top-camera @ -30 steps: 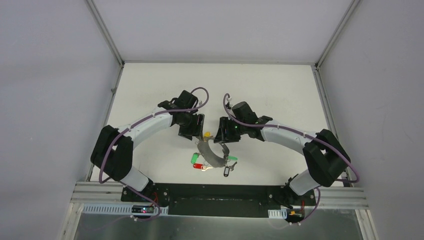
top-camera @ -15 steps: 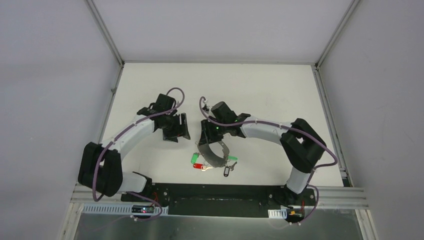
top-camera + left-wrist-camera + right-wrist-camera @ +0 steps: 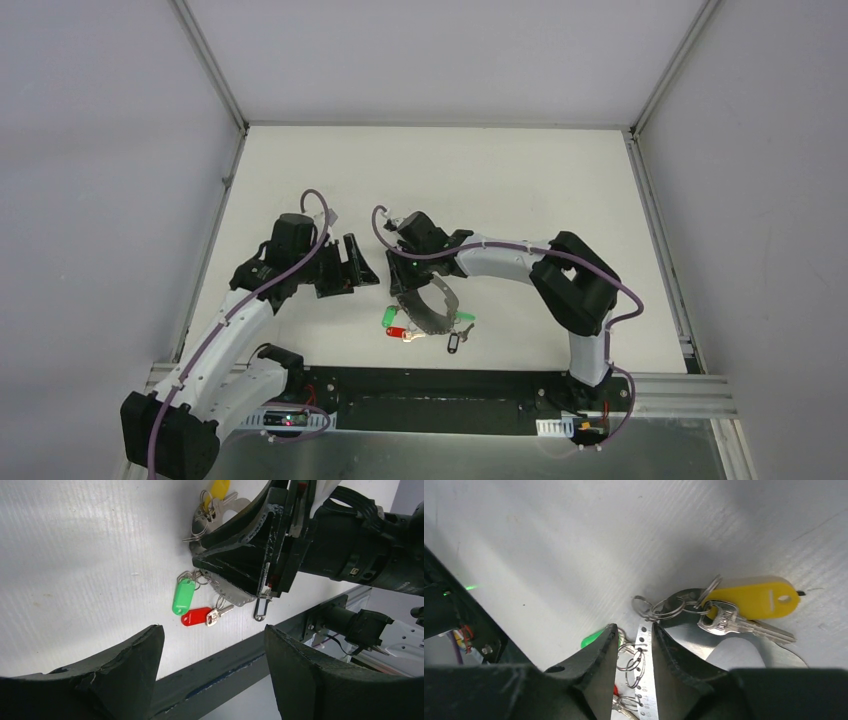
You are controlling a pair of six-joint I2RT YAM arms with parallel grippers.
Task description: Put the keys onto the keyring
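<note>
The keyring (image 3: 432, 306) is a thin silvery perforated band curved on the white table. Small rings hang keys from it with green (image 3: 390, 315), red (image 3: 397, 331) and black (image 3: 453, 343) tags. My right gripper (image 3: 402, 276) stands over the band's left end. In the right wrist view its jaws (image 3: 634, 627) are narrowly open astride the keyring (image 3: 642, 647) and some small rings. A yellow-tagged key (image 3: 749, 598) lies just beyond. My left gripper (image 3: 356, 262) is open and empty, left of the keys. Its wrist view shows the gripper (image 3: 214, 628), the green tag (image 3: 183, 595) and the red tag (image 3: 196, 616).
A black rail (image 3: 430, 385) with the arm bases runs along the near table edge, close below the keys. Grey walls and metal frame bars (image 3: 212, 70) enclose the white table (image 3: 520, 180) on three sides.
My left arm has drawn back to the left, away from the keyring, and its jaws have widened. My right gripper has slid left along the keyring and its jaws have narrowed.
</note>
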